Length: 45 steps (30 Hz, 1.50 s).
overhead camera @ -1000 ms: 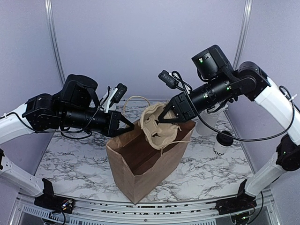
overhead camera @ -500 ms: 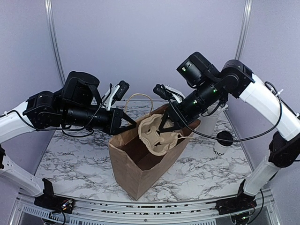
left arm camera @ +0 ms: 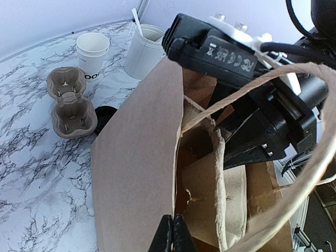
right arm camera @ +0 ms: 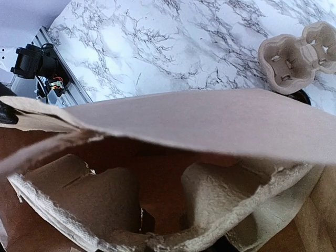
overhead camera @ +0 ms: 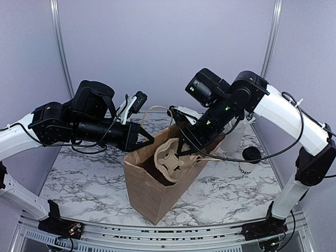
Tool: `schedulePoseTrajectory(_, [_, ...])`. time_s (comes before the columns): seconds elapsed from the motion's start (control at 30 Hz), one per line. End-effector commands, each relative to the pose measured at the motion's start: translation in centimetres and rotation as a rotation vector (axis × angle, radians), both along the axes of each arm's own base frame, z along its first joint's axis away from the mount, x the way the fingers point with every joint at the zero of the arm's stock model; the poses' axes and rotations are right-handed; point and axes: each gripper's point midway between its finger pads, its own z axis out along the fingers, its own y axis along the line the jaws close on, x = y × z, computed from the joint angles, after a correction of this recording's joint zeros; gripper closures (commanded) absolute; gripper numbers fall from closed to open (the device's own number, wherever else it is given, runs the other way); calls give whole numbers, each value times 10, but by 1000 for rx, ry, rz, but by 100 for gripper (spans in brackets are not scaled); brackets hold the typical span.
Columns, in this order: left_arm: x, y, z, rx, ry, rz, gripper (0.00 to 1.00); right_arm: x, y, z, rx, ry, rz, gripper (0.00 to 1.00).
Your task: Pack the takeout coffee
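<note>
Since a second ago your right gripper (overhead camera: 184, 148) has swung in and dropped, taking the carrier (overhead camera: 169, 160) from above the bag (overhead camera: 152, 189) down into its mouth. Your left arm has hardly shifted.

At the left of the overhead view, your left gripper (overhead camera: 143, 139) is clamped fully shut on the bag's left rim and holds the mouth open. Its wrist view shows the paper pinched between the tips.

At centre the bag stands upright on the table (overhead camera: 84, 184). The carrier sits tilted in it, lower part inside and upper cups above the rim.

Just right of centre, your right gripper reaches into the mouth with its fingers partly closed on the carrier's upper edge. It appears to have hold of it, though its own wrist view shows only pulp and bag wall, not the fingertips.

Toward the right edge the coffee (overhead camera: 251, 157) stands upright on the table with its lid on, apart from the bag and touched by neither gripper.

I judge you are about midway through the task. The bag is open and the carrier is nearly seated, but not released. You have left to settle the carrier flat, let go, fetch the coffee and lower it into the bag.
</note>
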Motion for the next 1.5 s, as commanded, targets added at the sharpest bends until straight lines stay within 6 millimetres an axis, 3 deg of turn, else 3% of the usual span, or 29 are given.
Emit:
schedulePoseTrajectory(0.0, [-3,-7,16,-48,-27,-26,100,-2,6,-5,-37,-30,20,65])
schedulePoseTrajectory(0.63, [-6,-8,13,-69,-28,-40,100,1,12,-43,-156,-28,16,62])
schedulePoseTrajectory(1.03, [0,-1,1,-14,-49,-10,100,-7,3,-53,-183,-1,21,62])
schedulePoseTrajectory(1.47, [-7,-4,7,-42,-61,-45,95,-2,5,-49,-177,-20,5,57])
